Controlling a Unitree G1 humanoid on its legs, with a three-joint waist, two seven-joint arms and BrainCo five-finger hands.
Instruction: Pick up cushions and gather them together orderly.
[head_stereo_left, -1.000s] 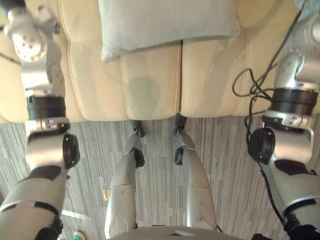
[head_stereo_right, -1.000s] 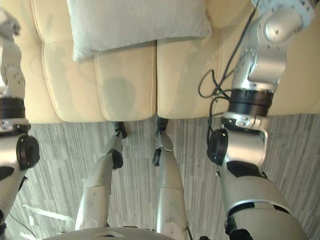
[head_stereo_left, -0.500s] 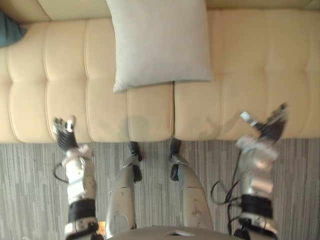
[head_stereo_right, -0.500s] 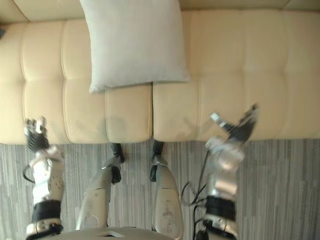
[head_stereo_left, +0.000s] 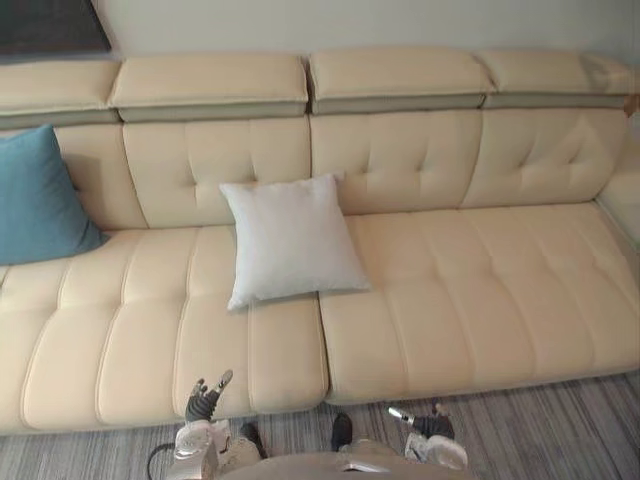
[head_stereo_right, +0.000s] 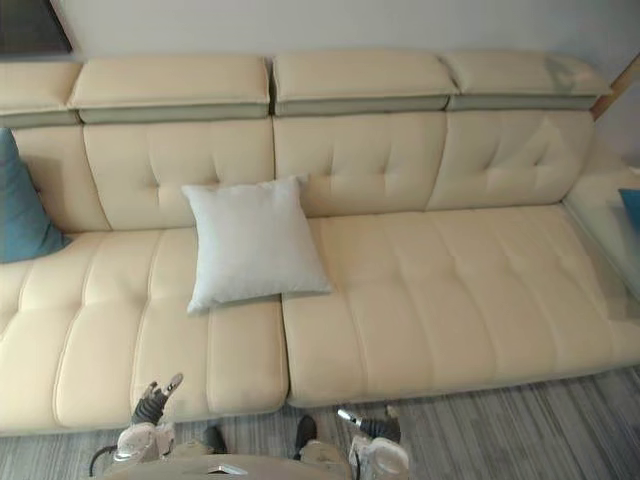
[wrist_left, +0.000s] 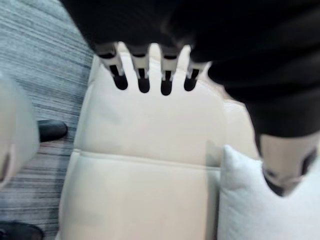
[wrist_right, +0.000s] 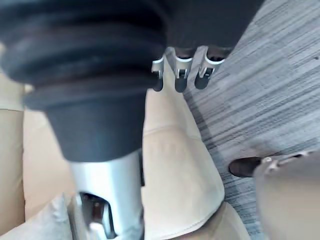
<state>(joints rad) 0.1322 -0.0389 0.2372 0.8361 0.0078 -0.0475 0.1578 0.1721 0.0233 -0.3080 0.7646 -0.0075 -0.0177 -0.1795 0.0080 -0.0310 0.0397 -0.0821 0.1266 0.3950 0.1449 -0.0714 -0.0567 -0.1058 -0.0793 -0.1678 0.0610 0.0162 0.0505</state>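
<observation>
White cushion (head_stereo_left: 290, 240) mid sofa (head_stereo_left: 480, 290), open seat rightward | teal cushion (head_stereo_left: 40, 195) far left | left hand (head_stereo_left: 203, 400), right hand (head_stereo_left: 428, 428) spread at front edge

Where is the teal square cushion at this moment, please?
In the left eye view the teal square cushion leans against the cream leather sofa's backrest at its far left end, apart from the white square cushion near the middle.

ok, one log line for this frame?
left hand: open, empty | right hand: open, empty | white cushion: on sofa seat, untouched | blue cushion: sofa's left end, apart from white
</observation>
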